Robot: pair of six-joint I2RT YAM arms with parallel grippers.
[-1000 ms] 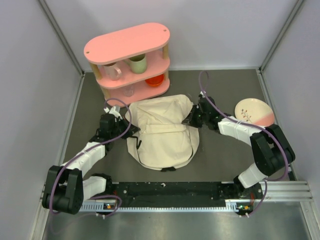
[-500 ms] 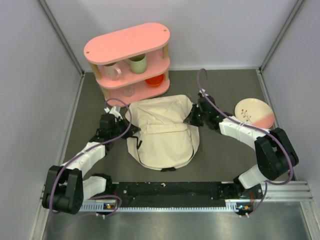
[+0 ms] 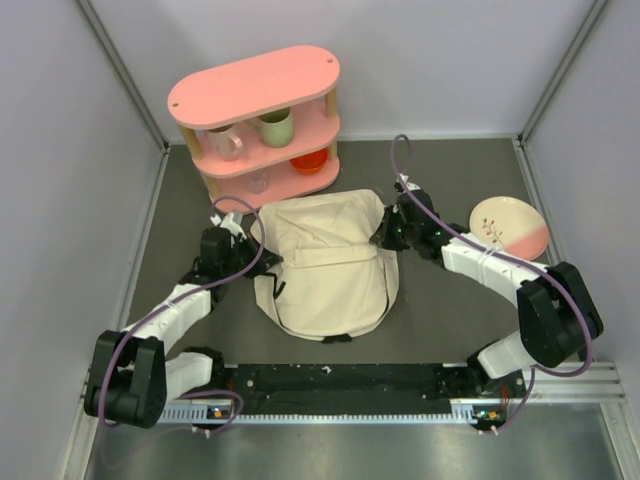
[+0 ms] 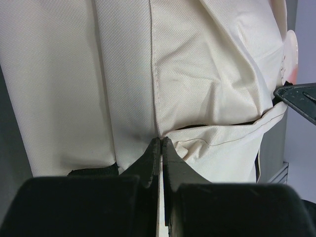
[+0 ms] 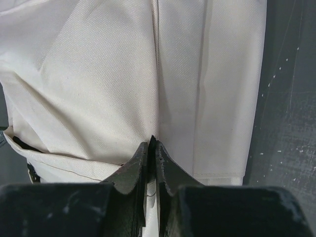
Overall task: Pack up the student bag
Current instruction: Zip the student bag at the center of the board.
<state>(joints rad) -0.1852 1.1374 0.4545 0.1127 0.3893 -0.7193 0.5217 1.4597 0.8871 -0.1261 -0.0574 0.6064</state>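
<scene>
The cream student bag lies flat in the middle of the table, its rounded end toward the arm bases. At the bag's left edge my left gripper is shut, and in the left wrist view its fingertips pinch a fold of cream fabric beside a seam. Over at the upper right edge my right gripper is shut too; the right wrist view shows its tips nipping the cloth at a seam. The bag's fabric fills most of both wrist views.
A pink two-tier shelf stands behind the bag, holding mugs and an orange bowl. A pink-and-cream plate lies at the right, close to the right forearm. Grey walls close in the left, right and back sides.
My right gripper has closed onto the bag's right edge, and the right arm has shifted slightly toward the back. The left arm and the bag have stayed put.
</scene>
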